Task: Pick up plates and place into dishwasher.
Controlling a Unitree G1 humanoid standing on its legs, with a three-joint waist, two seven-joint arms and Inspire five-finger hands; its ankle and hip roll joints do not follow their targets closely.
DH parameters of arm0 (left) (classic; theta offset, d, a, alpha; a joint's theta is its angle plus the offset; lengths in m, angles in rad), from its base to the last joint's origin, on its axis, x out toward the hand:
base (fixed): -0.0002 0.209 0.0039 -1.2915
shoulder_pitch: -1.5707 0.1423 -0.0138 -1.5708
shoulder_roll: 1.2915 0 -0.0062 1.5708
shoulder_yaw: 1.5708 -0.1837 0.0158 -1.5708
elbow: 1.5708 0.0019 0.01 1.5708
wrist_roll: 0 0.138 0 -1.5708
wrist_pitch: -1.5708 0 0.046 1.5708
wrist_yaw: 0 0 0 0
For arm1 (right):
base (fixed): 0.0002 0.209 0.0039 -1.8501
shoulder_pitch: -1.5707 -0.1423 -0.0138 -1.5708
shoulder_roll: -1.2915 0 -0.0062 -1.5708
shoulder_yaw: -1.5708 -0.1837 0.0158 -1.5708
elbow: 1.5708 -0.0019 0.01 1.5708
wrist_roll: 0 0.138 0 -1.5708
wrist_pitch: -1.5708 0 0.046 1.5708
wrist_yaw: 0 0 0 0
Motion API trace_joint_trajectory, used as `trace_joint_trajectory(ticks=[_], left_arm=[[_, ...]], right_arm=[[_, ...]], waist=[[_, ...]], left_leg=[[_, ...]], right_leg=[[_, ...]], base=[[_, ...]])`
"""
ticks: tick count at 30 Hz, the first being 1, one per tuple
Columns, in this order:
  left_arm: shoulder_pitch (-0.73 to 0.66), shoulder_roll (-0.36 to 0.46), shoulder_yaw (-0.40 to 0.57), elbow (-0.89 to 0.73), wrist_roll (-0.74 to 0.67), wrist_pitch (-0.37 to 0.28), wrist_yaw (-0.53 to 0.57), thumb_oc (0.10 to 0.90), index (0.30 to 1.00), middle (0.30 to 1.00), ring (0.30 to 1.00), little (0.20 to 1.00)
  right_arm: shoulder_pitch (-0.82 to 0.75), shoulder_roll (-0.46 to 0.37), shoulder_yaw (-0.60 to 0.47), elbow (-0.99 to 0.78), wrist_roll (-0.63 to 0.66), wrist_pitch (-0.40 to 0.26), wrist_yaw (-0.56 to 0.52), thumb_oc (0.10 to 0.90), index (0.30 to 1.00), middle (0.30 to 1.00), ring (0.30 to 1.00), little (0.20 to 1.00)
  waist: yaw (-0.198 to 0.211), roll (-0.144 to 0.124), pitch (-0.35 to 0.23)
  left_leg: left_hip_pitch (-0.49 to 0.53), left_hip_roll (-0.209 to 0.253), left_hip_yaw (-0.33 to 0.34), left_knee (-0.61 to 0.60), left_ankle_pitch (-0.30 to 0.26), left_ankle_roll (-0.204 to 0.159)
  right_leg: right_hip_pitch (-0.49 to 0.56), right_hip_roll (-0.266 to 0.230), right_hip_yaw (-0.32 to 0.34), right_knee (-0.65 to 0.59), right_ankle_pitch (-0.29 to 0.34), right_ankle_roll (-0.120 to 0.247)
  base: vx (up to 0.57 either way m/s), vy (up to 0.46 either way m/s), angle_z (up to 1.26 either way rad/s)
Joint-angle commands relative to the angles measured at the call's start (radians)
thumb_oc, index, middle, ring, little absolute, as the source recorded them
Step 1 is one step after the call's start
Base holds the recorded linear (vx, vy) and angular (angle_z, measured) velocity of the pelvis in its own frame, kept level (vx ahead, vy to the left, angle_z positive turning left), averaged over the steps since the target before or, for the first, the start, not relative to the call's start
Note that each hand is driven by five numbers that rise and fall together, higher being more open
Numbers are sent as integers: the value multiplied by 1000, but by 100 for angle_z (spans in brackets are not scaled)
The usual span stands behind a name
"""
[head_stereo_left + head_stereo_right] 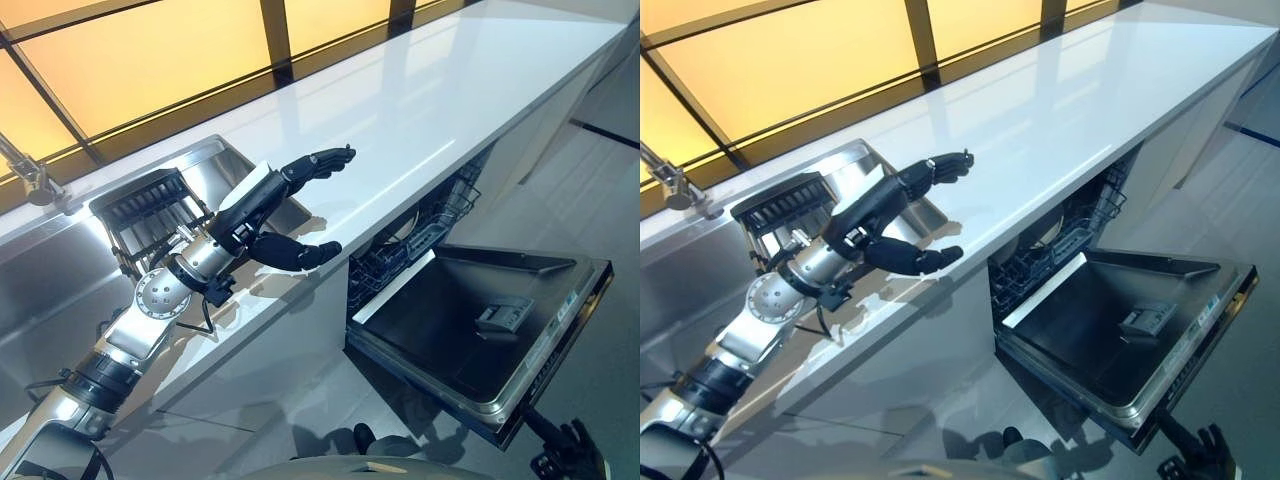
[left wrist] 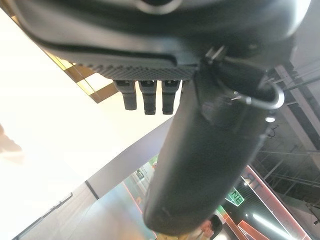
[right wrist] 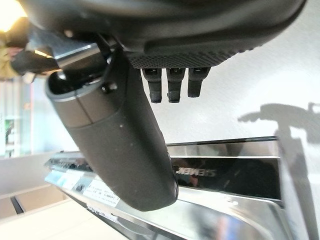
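Left hand point(image 1: 275, 215) held above white counter point(image 1: 420, 110), fingers spread, holding nothing, dish rack point(image 1: 150, 215) in sink just behind it, dishwasher door point(image 1: 480, 330) lowered, plate point(image 1: 405, 232) in lower rack point(image 1: 410, 245), well apart from hand

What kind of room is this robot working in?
Most likely a kitchen: a long white counter with a steel sink and tap set in it, and an open dishwasher below.
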Motion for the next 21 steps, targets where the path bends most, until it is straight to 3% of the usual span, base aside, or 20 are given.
trace_joint_trajectory(ticks=[1,2,5,6,9,12,17,20,21], left_arm=[[-162,-5,29,-26,-102,-28,4,800,900,900,900,900],[-162,-5,29,-26,-102,-28,4,800,900,900,900,900],[-174,-6,33,-32,-111,-16,0,800,900,900,900,900],[-174,-7,34,-33,-110,-15,1,800,900,900,900,900],[-176,-27,47,-48,-100,11,-23,800,900,900,900,900],[-166,-39,56,-54,-89,15,-42,800,900,900,900,900],[-151,-51,59,-51,-76,11,-56,800,900,900,900,900],[-147,-47,50,-50,-70,3,-57,800,900,900,900,900],[-149,-43,41,-46,-65,-6,-55,800,900,900,900,900]], right_arm=[[-34,-84,-80,30,188,-83,240,800,900,900,900,900],[-34,-84,-80,30,188,-83,240,800,900,900,900,900],[-41,-101,-75,83,249,-27,411,800,900,900,900,900],[-42,-102,-73,85,250,-25,419,800,900,900,900,900],[-56,-112,-32,97,266,100,622,800,900,900,900,900],[-63,-114,33,53,243,151,787,800,900,900,900,900],[-65,-116,137,-51,183,158,847,800,900,900,900,900],[-82,-139,181,-128,158,209,854,800,900,900,900,900],[-109,-166,199,-172,150,259,884,800,900,900,900,900]], waist=[[8,21,-11],[8,21,-11],[14,31,-10],[14,32,-10],[26,34,-9],[34,29,-7],[44,9,-7],[51,-2,-4],[57,-9,-1]], left_leg=[[22,-46,-34,7,-165,61],[22,-46,-34,7,-165,61],[24,-48,-42,7,-164,58],[24,-48,-43,7,-164,58],[26,-50,-60,7,-162,55],[28,-49,-71,7,-160,52],[26,-48,-78,7,-158,49],[22,-46,-82,7,-155,50],[23,-46,-86,7,-152,50]], right_leg=[[25,89,-41,11,-74,20],[25,89,-41,11,-74,20],[30,86,-48,11,-79,17],[30,85,-49,11,-79,17],[34,82,-61,11,-82,12],[39,78,-74,11,-84,8],[41,75,-88,11,-85,6],[37,75,-93,11,-83,4],[39,75,-96,11,-82,1]], base=[[-12,-46,4],[-1,-31,13],[7,-31,13],[5,-26,8],[4,-43,5],[4,-38,6],[1,-30,6],[-21,-13,1],[-22,-8,-5]])
